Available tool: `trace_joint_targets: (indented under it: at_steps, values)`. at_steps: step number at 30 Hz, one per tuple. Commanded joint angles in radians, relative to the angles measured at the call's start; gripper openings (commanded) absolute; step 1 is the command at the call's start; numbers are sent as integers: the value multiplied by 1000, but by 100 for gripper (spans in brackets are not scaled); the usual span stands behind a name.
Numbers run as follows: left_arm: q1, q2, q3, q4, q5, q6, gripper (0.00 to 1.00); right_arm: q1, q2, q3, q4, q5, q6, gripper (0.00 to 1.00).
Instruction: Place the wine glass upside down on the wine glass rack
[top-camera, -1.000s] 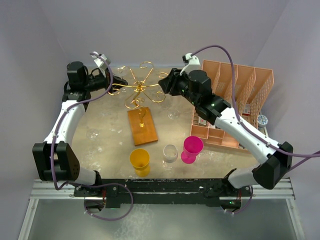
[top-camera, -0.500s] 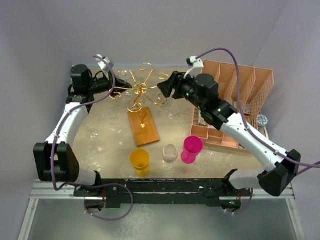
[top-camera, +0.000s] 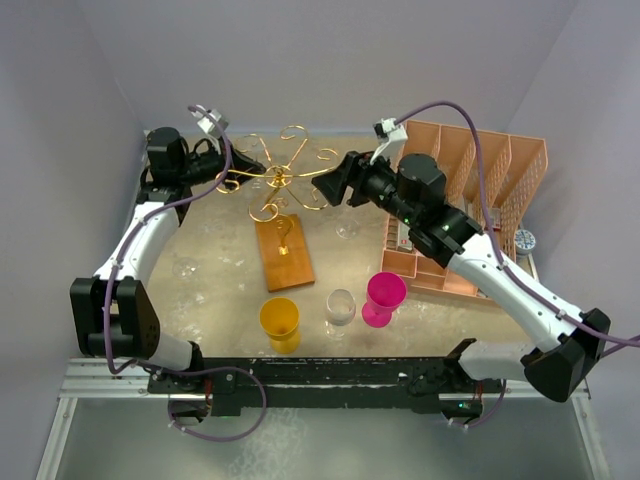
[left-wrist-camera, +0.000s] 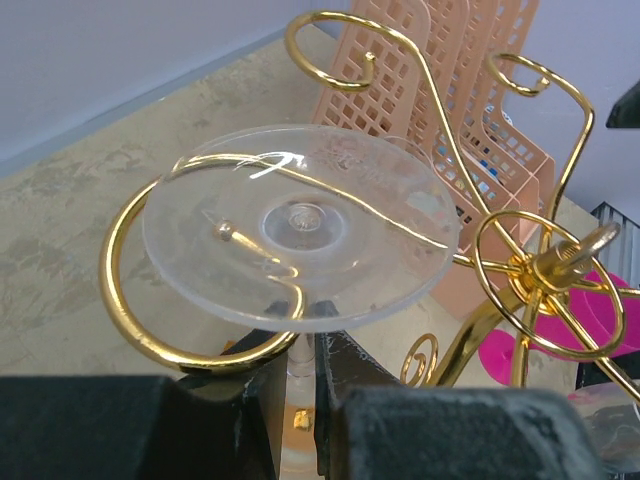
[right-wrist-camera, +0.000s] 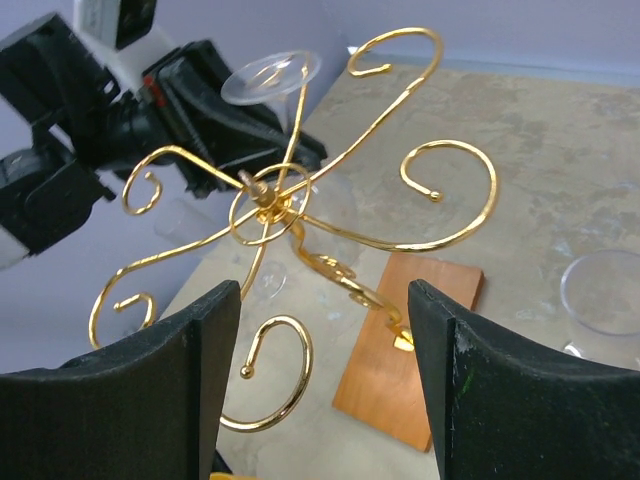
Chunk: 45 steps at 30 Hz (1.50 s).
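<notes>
1. Wine glass: clear and inverted, with the foot uppermost. The stem drops through one curled loop on the left side of the rack, and the foot lies over that loop. Whether the foot rests on the wire cannot be told.
2. Left gripper: fingers clamped on the glass stem, just beneath the loop.
3. Rack: gold wire, with spiral arms spreading from a central post. It stands on a brown wooden base, mid-table toward the far side.
4. Right gripper: jaws spread wide with nothing between them. It faces the rack from the right, apart from the wire.
5. Organizer: salmon-pink and slotted, at the right of the table.
6. Near edge, in a row from left to right: yellow cup, clear cup, pink cup.
</notes>
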Motion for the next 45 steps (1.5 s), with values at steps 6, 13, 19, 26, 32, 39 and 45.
trace_joint_targets:
  at_steps: [6, 13, 19, 26, 32, 39, 45]
  values:
    - [-4, -30, 21, 164, -138, -128, 0, 6, -50, -52, 45, -227, -111, 71]
    - [-6, -36, 5, 179, -194, -147, 0, 7, -83, -84, 47, -277, -148, 72]
    - [-6, -59, -38, 233, -255, -158, 0, 5, -89, -93, 47, -283, -147, 72]
    - [-6, -69, -72, 289, -286, -170, 0, 6, -91, -109, 59, -310, -138, 71]
    - [-6, -63, -66, 266, -304, -119, 0, 5, -90, -112, 49, -313, -133, 66]
    - [-6, -67, -76, 262, -395, -95, 0, 6, -94, -119, 45, -279, -117, 64]
    - [-6, -83, -69, 201, -262, 27, 0, 6, -110, -119, 55, -282, -112, 64]
